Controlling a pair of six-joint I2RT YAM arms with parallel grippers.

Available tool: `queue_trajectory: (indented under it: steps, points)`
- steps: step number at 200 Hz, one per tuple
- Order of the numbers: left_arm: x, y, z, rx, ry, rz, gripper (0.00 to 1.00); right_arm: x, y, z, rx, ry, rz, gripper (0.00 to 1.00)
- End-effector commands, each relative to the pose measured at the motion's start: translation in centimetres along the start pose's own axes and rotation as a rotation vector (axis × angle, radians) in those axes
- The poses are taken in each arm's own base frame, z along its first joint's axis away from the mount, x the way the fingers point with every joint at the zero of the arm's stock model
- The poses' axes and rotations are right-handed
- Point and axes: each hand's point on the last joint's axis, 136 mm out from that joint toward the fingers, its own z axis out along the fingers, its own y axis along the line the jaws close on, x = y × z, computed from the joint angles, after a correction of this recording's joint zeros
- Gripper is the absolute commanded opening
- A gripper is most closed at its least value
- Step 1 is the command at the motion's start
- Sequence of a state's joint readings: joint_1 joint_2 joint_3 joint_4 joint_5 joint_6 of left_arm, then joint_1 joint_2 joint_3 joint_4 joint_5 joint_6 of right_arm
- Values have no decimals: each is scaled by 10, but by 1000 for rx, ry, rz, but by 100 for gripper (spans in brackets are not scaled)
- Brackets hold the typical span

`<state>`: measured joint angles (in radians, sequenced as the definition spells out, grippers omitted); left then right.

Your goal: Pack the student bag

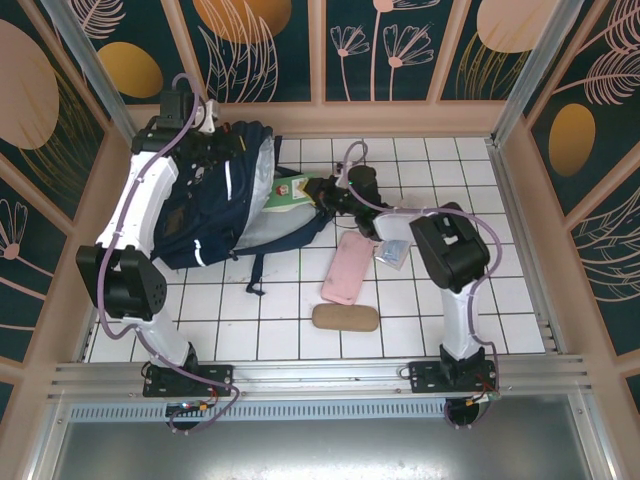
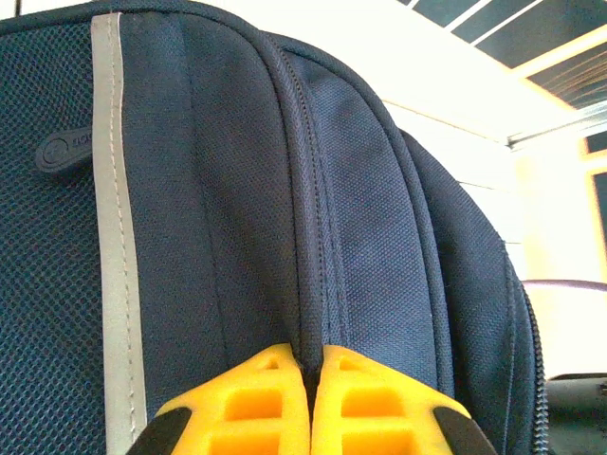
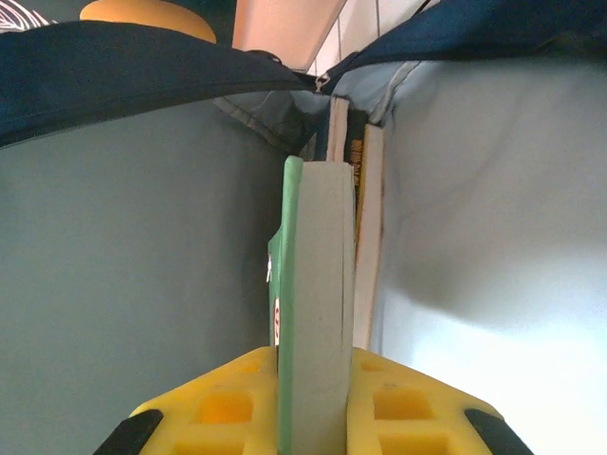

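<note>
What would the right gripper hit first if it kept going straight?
The right gripper, shut on a green book, points into the open bag. Straight on, the book would likely meet the bag's grey lining at the far fold, beside books already inside; depth is unclear.

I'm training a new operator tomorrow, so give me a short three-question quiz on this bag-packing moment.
1. True or false: the left gripper is pinched shut on a fold of the backpack.
2. What does the right gripper hold? A) a water bottle B) a green book C) a pencil
3. Fill in: the pink pouch and the tan case lie on the ____, outside the backpack.

Key: 1 true. 2 B; the book's far end sits inside the open backpack. 3 table.
</note>
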<state>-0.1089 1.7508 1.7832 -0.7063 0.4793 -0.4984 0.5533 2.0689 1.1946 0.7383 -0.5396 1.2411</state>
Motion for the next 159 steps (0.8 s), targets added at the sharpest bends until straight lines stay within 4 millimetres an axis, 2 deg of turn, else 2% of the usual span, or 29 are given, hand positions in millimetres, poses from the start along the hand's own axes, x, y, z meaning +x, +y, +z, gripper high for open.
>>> queue_trajectory:
  steps: [1, 45, 85, 94, 97, 98, 99, 108, 123, 136, 159]
  points:
    - [-28, -75, -42, 270, -138, 113, 0, 2, 40, 27, -130, -43, -7, 0]
    - [-24, -73, -38, 290, -139, 88, 0, 26, 42, 79, -155, -49, 52, 0]
    - [-19, -68, -36, 286, -133, 80, 0, 60, 44, 138, -86, 45, 6, 0]
    - [-18, -68, -36, 286, -134, 80, 0, 68, 46, 147, -75, 74, -16, 9]
    - [-17, -68, -36, 286, -132, 80, 0, 72, 40, 150, -53, 89, -17, 14]
    - [-17, -68, -36, 285, -133, 80, 0, 71, 45, 150, -65, 90, -23, 16]
    - [-17, -68, -36, 285, -134, 81, 0, 73, 41, 151, -50, 96, -20, 18]
    - [-17, -68, -36, 283, -133, 84, 0, 77, 41, 154, -34, 118, -39, 30]
    - [-17, -67, -37, 279, -133, 89, 0, 78, 37, 152, 1, 127, -64, 41]
    - [-17, -66, -36, 275, -132, 90, 0, 78, 36, 146, 17, 133, -84, 46]
    - [-16, -64, -36, 272, -131, 91, 0, 74, 37, 131, 51, 139, -114, 49]
